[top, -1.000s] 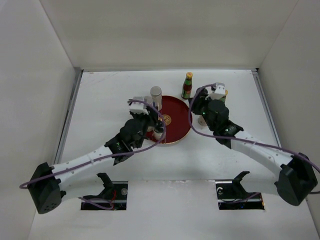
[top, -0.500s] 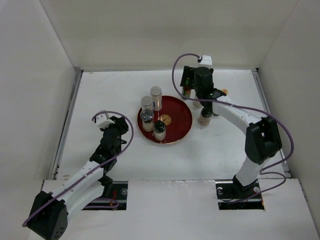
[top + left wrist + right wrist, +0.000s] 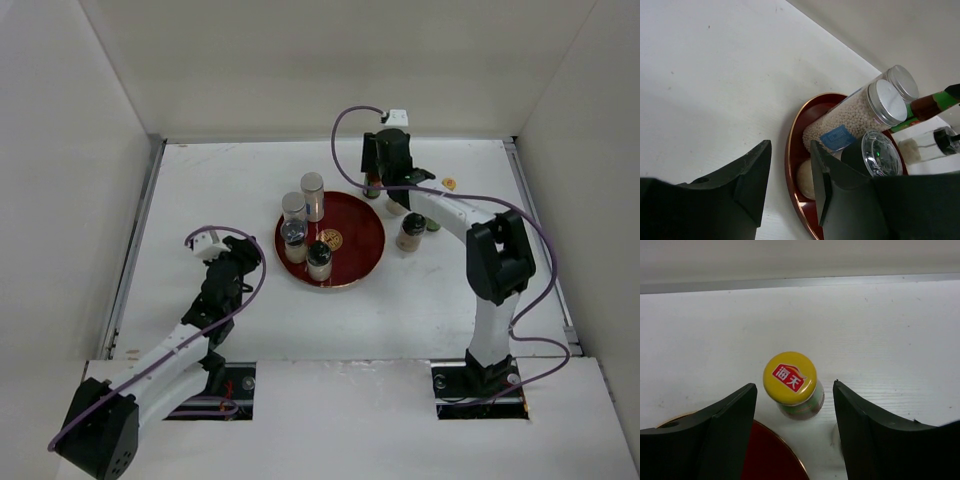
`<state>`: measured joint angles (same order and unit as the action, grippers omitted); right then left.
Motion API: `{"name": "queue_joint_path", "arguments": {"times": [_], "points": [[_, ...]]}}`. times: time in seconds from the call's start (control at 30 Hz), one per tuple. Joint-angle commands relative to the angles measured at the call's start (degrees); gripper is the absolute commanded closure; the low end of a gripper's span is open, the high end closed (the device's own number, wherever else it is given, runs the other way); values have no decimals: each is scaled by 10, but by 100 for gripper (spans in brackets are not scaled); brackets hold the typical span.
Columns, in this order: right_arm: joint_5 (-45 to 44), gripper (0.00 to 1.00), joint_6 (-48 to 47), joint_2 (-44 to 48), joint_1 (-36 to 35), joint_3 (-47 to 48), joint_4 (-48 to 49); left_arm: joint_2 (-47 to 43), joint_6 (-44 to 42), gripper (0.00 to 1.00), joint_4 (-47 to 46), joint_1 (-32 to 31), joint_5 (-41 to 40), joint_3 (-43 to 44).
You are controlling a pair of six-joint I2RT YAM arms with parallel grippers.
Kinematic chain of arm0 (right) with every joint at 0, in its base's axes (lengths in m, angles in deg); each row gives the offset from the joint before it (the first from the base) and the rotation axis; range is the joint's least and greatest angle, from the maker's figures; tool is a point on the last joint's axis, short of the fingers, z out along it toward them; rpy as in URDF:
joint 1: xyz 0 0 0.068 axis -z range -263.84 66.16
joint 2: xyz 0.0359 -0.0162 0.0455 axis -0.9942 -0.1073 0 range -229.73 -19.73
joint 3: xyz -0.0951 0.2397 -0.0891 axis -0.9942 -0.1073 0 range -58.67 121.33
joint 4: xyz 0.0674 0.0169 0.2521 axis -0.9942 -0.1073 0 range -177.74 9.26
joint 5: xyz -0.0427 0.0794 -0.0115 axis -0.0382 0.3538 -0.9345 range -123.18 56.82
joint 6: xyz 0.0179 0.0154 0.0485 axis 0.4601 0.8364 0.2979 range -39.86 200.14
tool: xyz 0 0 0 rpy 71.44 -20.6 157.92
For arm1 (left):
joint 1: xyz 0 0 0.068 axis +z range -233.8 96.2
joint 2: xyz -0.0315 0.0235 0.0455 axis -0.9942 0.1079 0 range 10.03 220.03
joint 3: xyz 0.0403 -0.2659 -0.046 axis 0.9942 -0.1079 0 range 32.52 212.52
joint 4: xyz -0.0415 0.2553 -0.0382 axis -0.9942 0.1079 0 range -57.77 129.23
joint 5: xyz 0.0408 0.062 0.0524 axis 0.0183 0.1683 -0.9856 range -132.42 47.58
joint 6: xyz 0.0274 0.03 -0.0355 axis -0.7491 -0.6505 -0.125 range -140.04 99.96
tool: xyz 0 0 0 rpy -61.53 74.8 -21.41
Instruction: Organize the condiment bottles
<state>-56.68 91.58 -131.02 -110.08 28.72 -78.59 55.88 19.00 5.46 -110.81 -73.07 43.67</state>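
Sauce bottle (image 3: 789,376) (yellow-capped) is straddled, untouched, by the 2 wide-spread fingers (image 3: 725,430) of the right claw (image 3: 793,386); the left claw (image 3: 789,150) is held open, empty, near the plate (image 3: 804,108).

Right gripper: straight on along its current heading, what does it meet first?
The yellow-capped sauce bottle with a green neck, standing centred between the fingers of the open right gripper. Its cap would likely come first; around it show white table, the red plate's edge and part of another jar. Depth to the cap is unclear.

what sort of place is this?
Probably a lab test cell: plain white walls box in a white table, two robot arms sit at its near edge, with a red plate and condiment bottles as props.
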Motion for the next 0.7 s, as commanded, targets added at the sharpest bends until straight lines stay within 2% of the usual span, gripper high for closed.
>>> {"name": "queue_joint_path", "arguments": {"times": [0.0, 0.23, 0.33, 0.4, 0.67], "points": [[-7, 34, -31, -7, 9, 38, 54, -4, 10, 64, -42, 2, 14, -4], [-1, 42, -35, -13, 12, 40, 65, -1, 11, 64, -43, 6, 14, -5], [10, 55, -37, -12, 11, 43, 73, 8, 9, 64, -47, 2, 12, -3], [10, 61, -37, -8, 9, 41, 83, 7, 9, 64, -47, 2, 14, -4], [2, 64, -38, 78, -3, 6, 141, 4, 5, 60, -48, 5, 5, -7]]}}
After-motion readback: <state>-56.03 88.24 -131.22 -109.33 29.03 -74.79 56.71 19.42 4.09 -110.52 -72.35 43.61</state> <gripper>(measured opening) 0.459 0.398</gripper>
